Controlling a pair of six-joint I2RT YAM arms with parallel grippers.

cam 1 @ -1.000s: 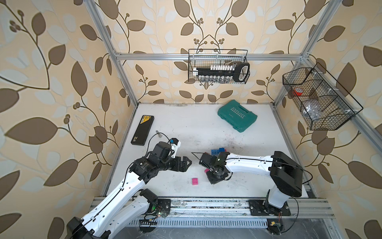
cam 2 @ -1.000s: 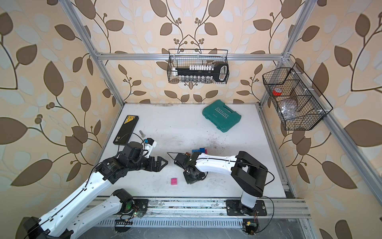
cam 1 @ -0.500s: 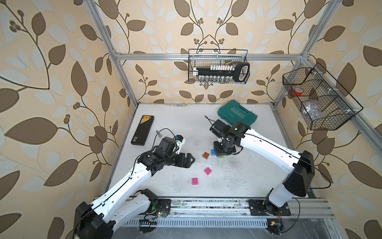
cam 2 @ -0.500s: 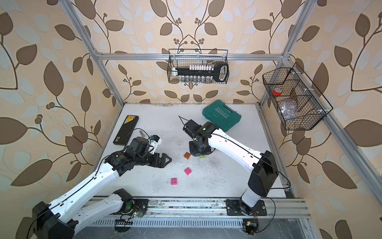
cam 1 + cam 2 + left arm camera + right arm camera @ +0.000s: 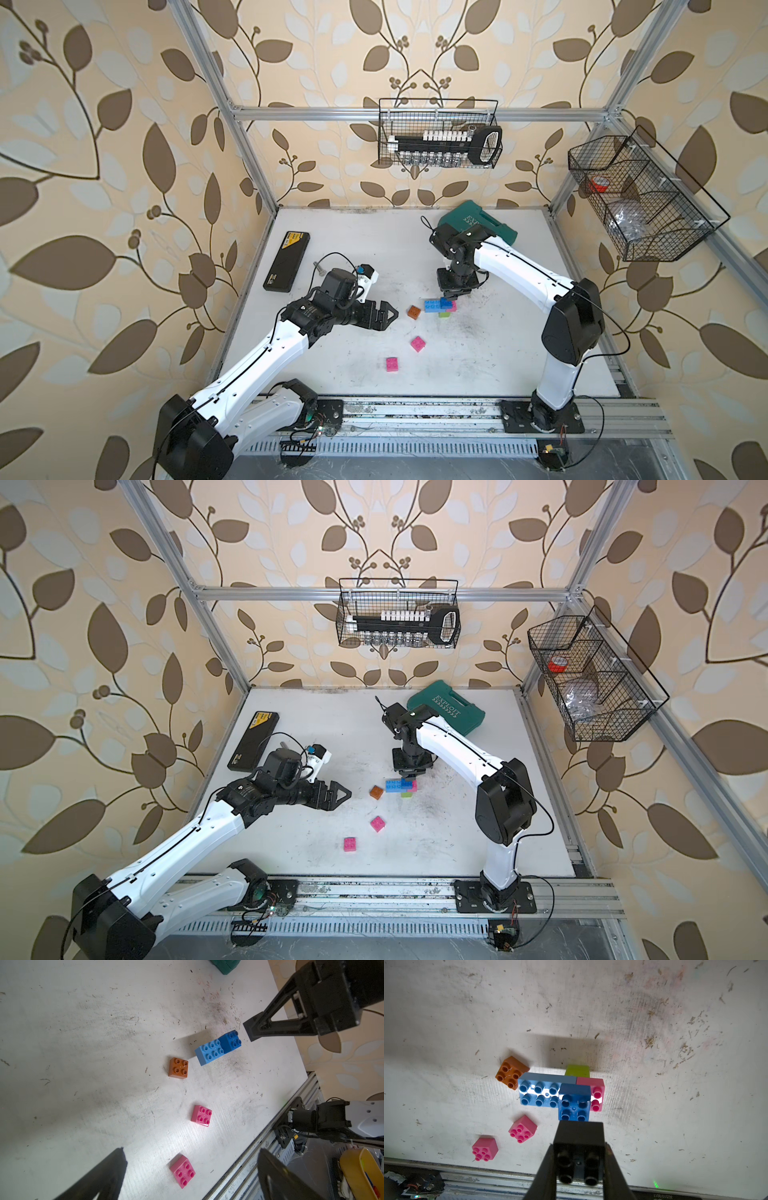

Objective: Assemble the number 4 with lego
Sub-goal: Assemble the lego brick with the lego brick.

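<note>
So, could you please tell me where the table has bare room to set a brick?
Bare: the back strip between black case and teal tool case; the near right corner by the right arm's base. Crowded: around the blue bricks by the right gripper.

In both top views we look down from high above the front rail [image 5: 415, 409] toward the back wall [image 5: 332, 166], far enough off to hold the whole white table [image 5: 374, 249]; the pair differ only by a slight sideways shift. From the left wrist we look slantwise across the table from near, between the spread fingers of the left gripper [image 5: 191, 1148], sharing the orange brick [image 5: 178, 1068] and the right gripper [image 5: 249, 1031] with the top views. From the right wrist we look steeply down, very close, past the black brick [image 5: 579, 1136] clamped in that gripper, onto the blue bricks [image 5: 538, 1093] that the left wrist also sees.
</note>
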